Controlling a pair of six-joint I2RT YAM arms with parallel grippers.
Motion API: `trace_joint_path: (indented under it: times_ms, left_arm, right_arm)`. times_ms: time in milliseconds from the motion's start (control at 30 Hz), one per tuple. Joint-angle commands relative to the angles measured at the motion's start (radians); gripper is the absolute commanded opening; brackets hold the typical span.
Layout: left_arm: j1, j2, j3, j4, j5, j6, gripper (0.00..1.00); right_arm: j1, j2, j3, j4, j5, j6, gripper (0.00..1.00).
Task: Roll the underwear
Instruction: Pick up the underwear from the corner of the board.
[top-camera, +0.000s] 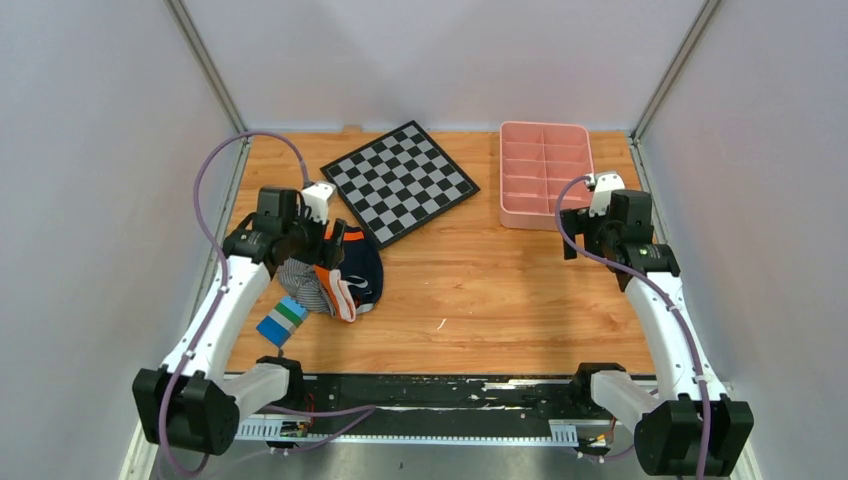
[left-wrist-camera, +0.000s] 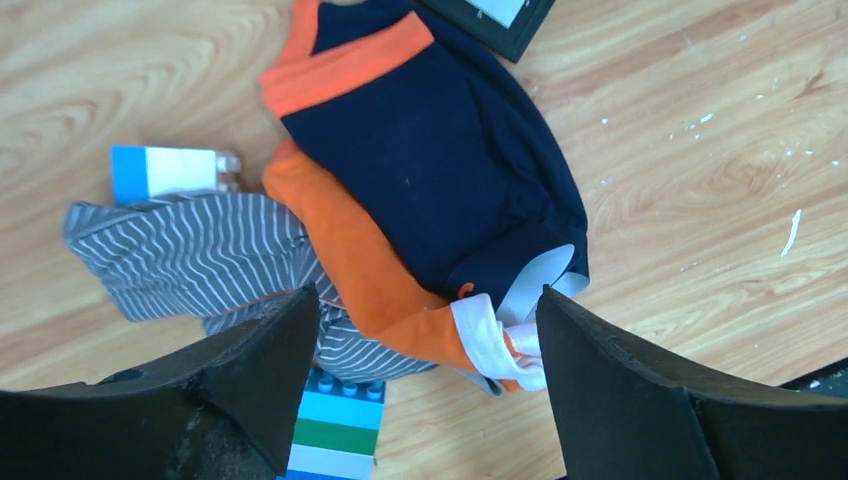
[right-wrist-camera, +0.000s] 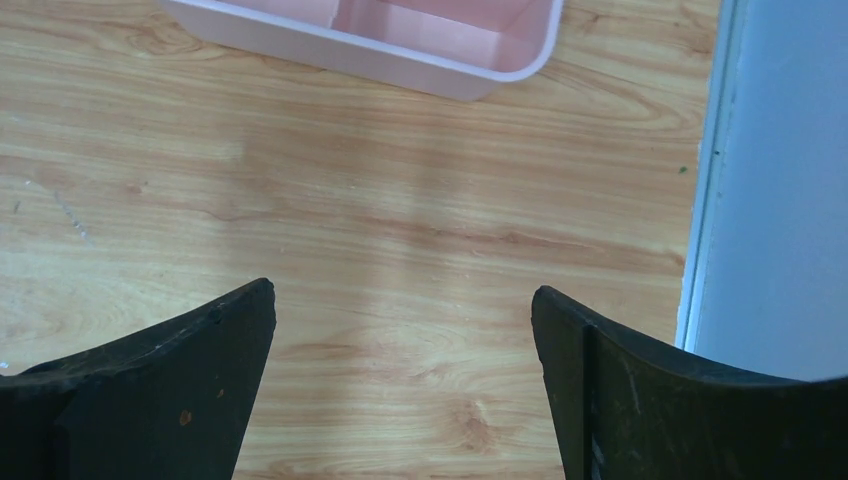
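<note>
Wooden table (top-camera: 470, 290) bears checkerboard (top-camera: 399, 182), pink tray (top-camera: 545, 126), toy block (top-camera: 281, 320), underwear (left-wrist-camera: 370, 270) heaped with garments (top-camera: 365, 268)

The desk (top-camera: 480, 290) is brown wood with little white marks on it. A black and white checkered board (top-camera: 400, 182) lies flat near the far edge, turned so one corner points at that edge. A pink tray (top-camera: 506, 180) with many small boxes inside sits by the far right corner. Near the left edge there is a dark blue pair of undies (left-wrist-camera: 440, 170) with an orange band. One corner of the board is just beside it. A grey and white stripy cloth (left-wrist-camera: 190, 250) lies crumpled next to it, closer to the left edge. A toy block (top-camera: 281, 321) with blue, white and green stripes peeks out from the stripy cloth on the side of the near edge. Another blue and white block (left-wrist-camera: 165, 170) touches the stripy cloth too.
</note>
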Motion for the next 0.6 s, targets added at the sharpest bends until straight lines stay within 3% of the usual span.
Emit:
trace_joint_path:
  times_ms: [0,67,233,567]
  left_arm:
    - [-0.014,0.084,0.054,-0.056,-0.001,-0.025,0.80]
    - [-0.033,0.128,0.070,-0.084,0.001,-0.040,0.77]
    - [-0.047,0.160,0.078,-0.080,0.042,-0.090,0.85]
    - [-0.066,0.169,0.040,-0.064,0.024,-0.155,0.66]
  right_arm:
    - [0.002,-0.013,0.014,0.046,0.145,0.085,1.00]
    - [-0.012,-0.013,0.021,0.020,0.154,0.101,1.00]
    - [-0.042,-0.009,0.033,-0.017,0.065,0.078,1.00]
    - [-0.044,-0.066,-0.025,-0.006,0.029,0.063,0.98]
